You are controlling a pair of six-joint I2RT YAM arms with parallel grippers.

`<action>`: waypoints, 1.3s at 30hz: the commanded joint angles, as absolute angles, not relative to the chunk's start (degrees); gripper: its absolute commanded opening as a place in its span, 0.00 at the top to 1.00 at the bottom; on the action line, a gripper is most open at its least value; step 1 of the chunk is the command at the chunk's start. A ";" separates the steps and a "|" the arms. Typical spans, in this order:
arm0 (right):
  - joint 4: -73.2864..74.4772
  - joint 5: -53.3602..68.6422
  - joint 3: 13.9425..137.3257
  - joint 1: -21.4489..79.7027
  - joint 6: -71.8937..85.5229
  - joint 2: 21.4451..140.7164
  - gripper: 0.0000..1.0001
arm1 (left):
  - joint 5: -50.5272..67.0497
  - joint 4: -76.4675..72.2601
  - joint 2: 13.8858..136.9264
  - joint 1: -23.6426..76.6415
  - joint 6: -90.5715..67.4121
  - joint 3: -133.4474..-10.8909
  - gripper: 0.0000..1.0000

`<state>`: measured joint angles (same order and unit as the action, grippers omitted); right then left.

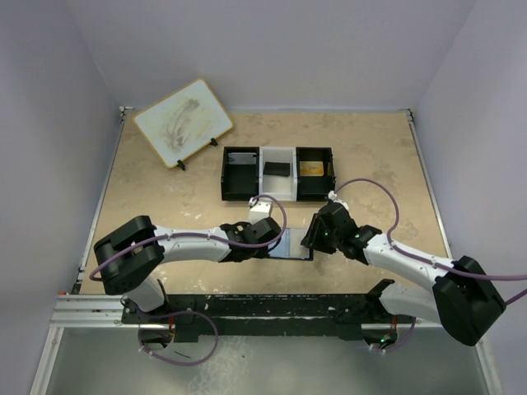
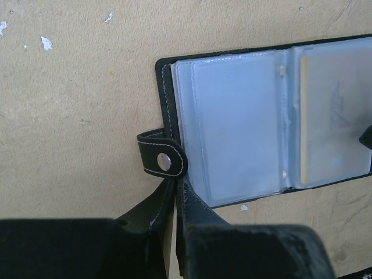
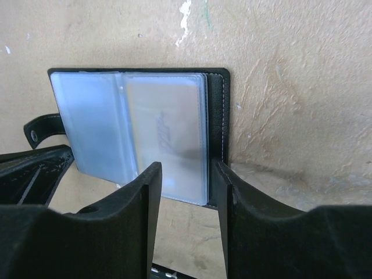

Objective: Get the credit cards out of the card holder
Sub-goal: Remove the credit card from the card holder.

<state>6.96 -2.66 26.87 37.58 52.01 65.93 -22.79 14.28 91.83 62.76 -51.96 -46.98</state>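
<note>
The black card holder (image 1: 292,245) lies open on the table between my two grippers, its pale blue-grey plastic sleeves facing up. One sleeve holds a pale card with faint script (image 3: 165,132), which also shows in the left wrist view (image 2: 334,128). My left gripper (image 2: 175,185) is shut, with its tips against the snap tab (image 2: 164,161) at the holder's left edge. My right gripper (image 3: 187,171) is open and low over the holder's right half. One finger is over the card's sleeve and the other is at the black cover edge (image 3: 216,116). A dark flat card (image 1: 277,169) lies in the tray's middle compartment.
A black-and-white three-compartment tray (image 1: 239,174) stands behind the holder, with something yellowish in its right compartment (image 1: 311,169). A pale board on a stand (image 1: 183,122) is at the back left.
</note>
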 commanded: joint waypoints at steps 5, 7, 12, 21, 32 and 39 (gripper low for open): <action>9.09 -4.87 30.07 37.66 50.96 63.47 0.56 | -22.94 13.07 92.26 63.19 -52.49 -48.68 0.99; 7.27 -3.33 29.49 37.70 50.65 64.13 0.56 | -23.07 13.18 92.17 63.19 -52.54 -48.65 0.99; 4.02 -1.66 27.68 37.69 50.79 66.81 0.57 | -23.03 13.19 92.24 63.15 -52.56 -48.61 0.99; 2.87 -1.96 26.78 37.67 51.20 69.28 0.58 | -23.03 13.36 92.38 63.19 -52.39 -48.67 0.99; -6.73 6.91 23.40 37.66 54.05 67.03 0.59 | -22.34 13.09 93.39 63.19 -52.12 -48.88 1.00; -8.61 11.35 24.12 37.65 55.61 64.28 0.59 | -22.17 12.84 93.62 63.28 -51.94 -48.95 1.00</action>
<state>-4.36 6.37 23.11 37.43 53.91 65.63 -22.79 14.61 92.36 62.78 -51.90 -47.42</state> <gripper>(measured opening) 0.415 0.003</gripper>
